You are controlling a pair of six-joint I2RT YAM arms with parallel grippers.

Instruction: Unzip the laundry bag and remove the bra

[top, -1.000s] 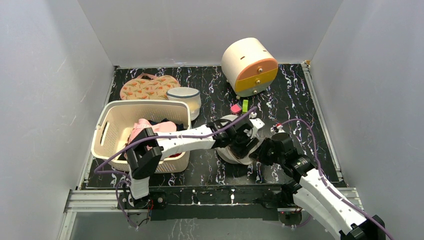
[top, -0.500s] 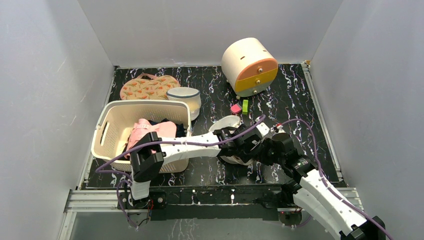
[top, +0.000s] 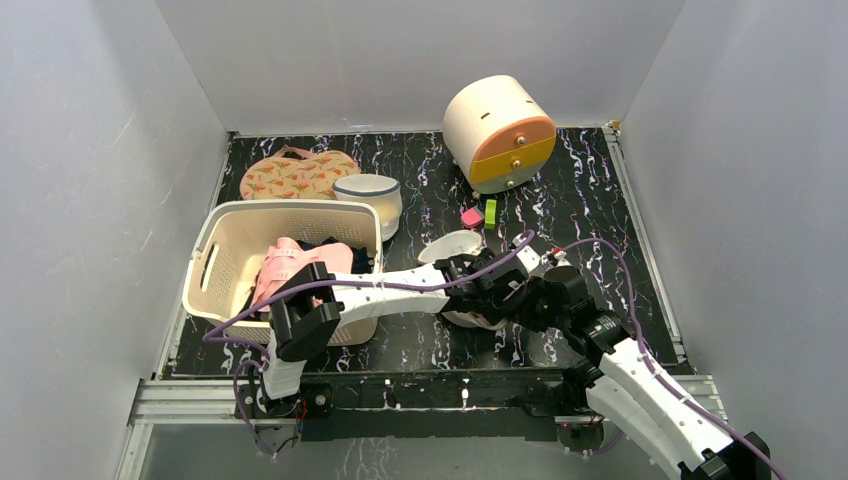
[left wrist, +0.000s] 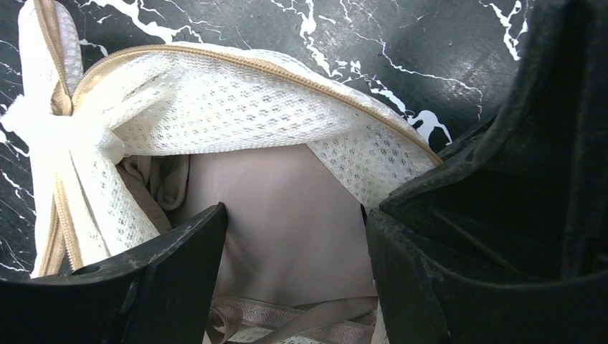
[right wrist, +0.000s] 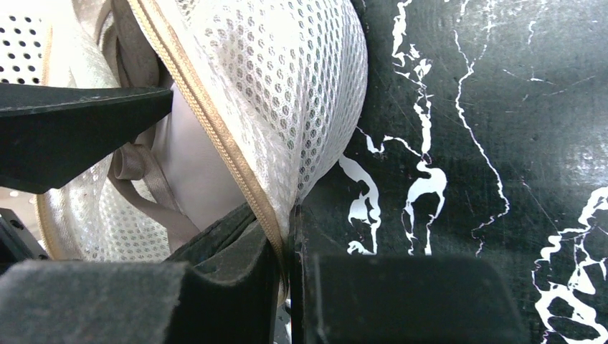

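Note:
The laundry bag (top: 452, 247) is cream-white mesh and lies unzipped at the table's middle, mostly under my left arm. In the left wrist view its mesh flap and tan zip (left wrist: 236, 100) hang open over a beige bra (left wrist: 279, 208) inside. My left gripper (left wrist: 294, 279) is open, with one jaw on each side of the bra cup, inside the bag's mouth (top: 497, 290). My right gripper (right wrist: 287, 244) is shut on the bag's zip rim (right wrist: 215, 136) and holds the wall up at the bag's right side (top: 530, 300). The bra's straps (right wrist: 154, 197) show in the right wrist view.
A cream slotted basket (top: 225, 235) with pink and dark clothes stands at the left. A floral orange pouch (top: 295, 175) and a white tub with a dark rim (top: 367, 200) are behind it. A cream and orange drawer box (top: 500, 130) sits at the back. Pink (top: 471, 216) and green (top: 490, 211) blocks lie nearby.
My left arm is still stretched to the right and its gripper is in the open bag, next to the right gripper. The bag's lid now shows behind the arm. The right gripper has kept its hold.

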